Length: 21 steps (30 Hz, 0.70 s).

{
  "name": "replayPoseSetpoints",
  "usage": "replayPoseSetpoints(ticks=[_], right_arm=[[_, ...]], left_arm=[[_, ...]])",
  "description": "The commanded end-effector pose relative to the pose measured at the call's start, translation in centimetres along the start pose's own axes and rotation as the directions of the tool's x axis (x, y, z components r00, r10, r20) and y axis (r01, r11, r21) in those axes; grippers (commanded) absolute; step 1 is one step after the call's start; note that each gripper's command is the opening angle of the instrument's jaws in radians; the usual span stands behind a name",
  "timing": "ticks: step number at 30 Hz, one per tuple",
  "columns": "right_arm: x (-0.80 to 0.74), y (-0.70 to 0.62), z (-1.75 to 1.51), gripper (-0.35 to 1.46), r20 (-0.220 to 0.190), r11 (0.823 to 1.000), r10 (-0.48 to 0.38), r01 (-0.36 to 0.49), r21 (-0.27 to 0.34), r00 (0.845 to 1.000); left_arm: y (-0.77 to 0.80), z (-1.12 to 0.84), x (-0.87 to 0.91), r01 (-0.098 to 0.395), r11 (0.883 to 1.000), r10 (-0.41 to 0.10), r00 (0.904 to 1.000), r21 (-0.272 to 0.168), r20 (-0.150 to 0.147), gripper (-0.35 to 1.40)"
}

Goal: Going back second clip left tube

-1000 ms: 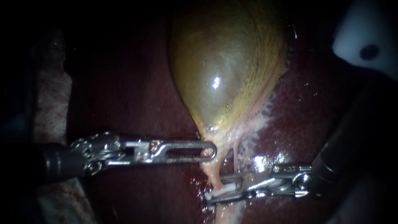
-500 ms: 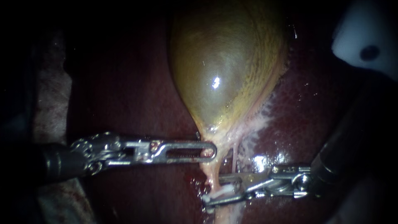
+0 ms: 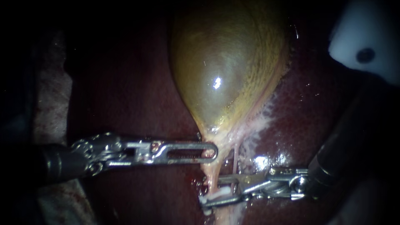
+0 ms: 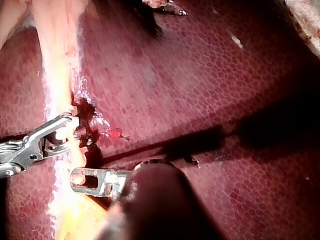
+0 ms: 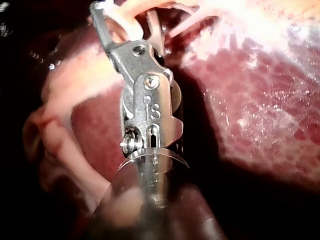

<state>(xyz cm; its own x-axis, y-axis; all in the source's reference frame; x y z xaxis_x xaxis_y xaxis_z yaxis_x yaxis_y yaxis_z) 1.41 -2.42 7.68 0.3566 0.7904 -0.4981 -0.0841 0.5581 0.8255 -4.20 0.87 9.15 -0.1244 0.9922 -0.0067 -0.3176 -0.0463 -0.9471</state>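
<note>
Clip [image 3: 219, 193]: white, lies across the left tube [image 3: 212, 177], a little below the gallbladder [image 3: 225, 71], where its narrow end runs out into that tube. The tube is pale and thick. A thinner strand [image 3: 236, 160] drops from the same end of the gallbladder just beside it, and the clip doesn't reach it. R instrument [image 3: 210, 191] comes in low, from below and to one side of the gallbladder. Its hand, i.e. the two jaws, stands part open w/ a clear gap, one jaw on each side of the tube and the clip btwn them. The jaws straddle tube and clip but don't squeeze either. Left wrist view shows the same: tube and white clip sit inside the open jaws, w/ a small dark blood patch [image 4: 87, 117] on the liver [image 3: 300, 125] touching the tube. L instrument [image 3: 214, 152] lies level, just under the gallbladder's narrow end and nearer the gallbladder than the clip. Its hand is closed, jaws flat together, tip pinching the gallbladder's tapering end. Glossy dark-red liver lies all round the gallbladder. Well away, up beside the gallbladder's wide part on the R instrument's side, is a white block [image 3: 366, 37] w/ a dark hole.
</note>
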Motion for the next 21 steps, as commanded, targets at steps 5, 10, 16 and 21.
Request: replayPoseSetpoints(ticks=[5, 10, 16, 21], right_arm=[[0.00, 0.02, 0.07, 0.54, -0.001, 1.000, 0.000, 0.000, -0.002, 1.000], [0.00, 0.03, 0.07, 0.54, -0.001, 1.000, 0.000, 0.000, -0.002, 1.000], [0.00, 0.02, 0.00, 0.54, 0.001, 1.000, 0.000, 0.000, 0.002, 1.000], [0.01, 0.01, -0.12, 0.54, 0.005, 1.000, -0.006, 0.005, 0.008, 1.000]], left_arm=[[0.00, 0.02, 0.00, 0.000, 1.000, 0.000, 1.0000, -0.001, 0.001, -0.35], [0.00, 0.02, 0.00, 0.000, 1.000, 0.000, 1.0000, -0.001, 0.001, -0.35], [0.00, 0.02, 0.00, 0.000, 1.000, 0.000, 1.0000, -0.001, 0.001, -0.35], [0.00, 0.02, -0.01, 0.000, 1.000, 0.000, 1.0000, -0.001, 0.001, -0.35]])
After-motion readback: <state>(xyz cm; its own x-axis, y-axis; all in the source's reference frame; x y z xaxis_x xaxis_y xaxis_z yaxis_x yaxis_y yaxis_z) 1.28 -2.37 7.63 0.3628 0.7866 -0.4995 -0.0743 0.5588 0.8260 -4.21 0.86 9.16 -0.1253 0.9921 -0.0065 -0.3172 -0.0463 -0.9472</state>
